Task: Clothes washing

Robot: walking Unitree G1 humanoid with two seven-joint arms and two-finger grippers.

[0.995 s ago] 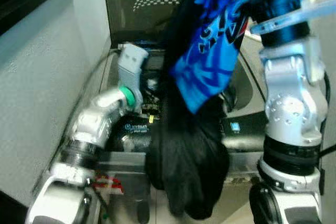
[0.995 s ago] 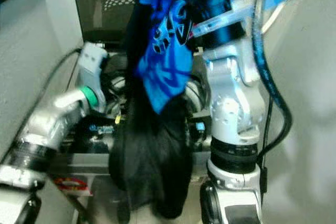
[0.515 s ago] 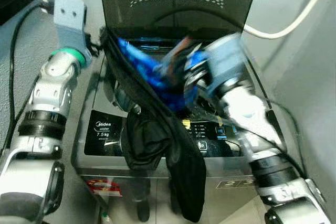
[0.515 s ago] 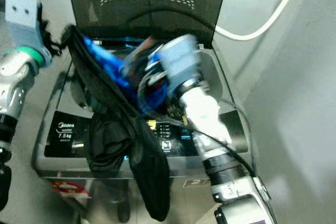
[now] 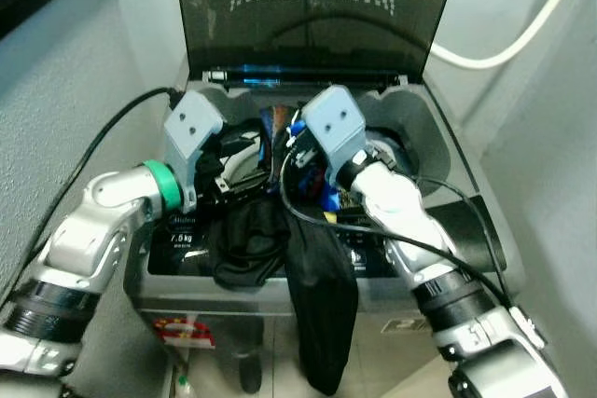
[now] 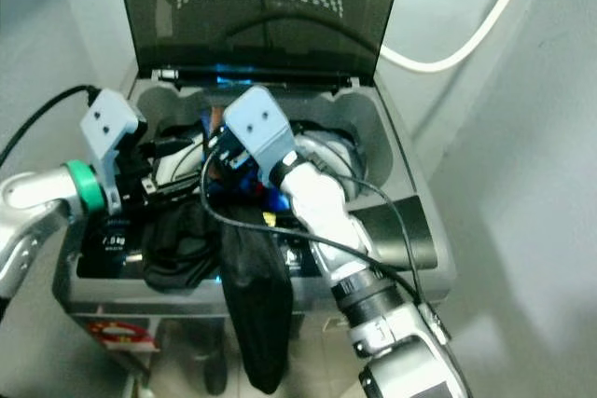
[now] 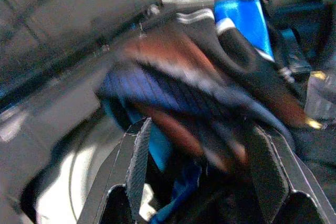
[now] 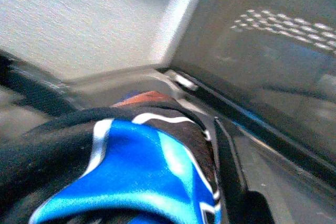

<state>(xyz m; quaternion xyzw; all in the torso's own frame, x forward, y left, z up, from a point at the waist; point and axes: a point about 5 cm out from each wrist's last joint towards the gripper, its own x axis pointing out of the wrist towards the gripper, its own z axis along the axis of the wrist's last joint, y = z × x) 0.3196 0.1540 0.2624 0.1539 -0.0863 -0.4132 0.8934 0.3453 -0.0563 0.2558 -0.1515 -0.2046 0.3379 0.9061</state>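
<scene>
The right tool [image 8: 157, 182] is pushed down into the open top of the washing machine [image 5: 438, 151], and its fingers look clamped on the blue and black clothes [image 8: 131, 177]. The left tool [image 7: 202, 182] is at the opening too, with its fingers apart around the same bundle of clothes. Most of the bundle sits in the tub, but a long black piece [image 5: 317, 305] hangs out over the front of the machine, and another black lump [image 5: 244, 244] lies on the front edge. To do this step well, I think the tools need to push the bundle deeper and then lift the hanging piece in, so nothing catches under the lid [image 5: 312, 16]. The inside of the tub is hidden by the arms and clothes, and the left wrist view is blurry.
</scene>
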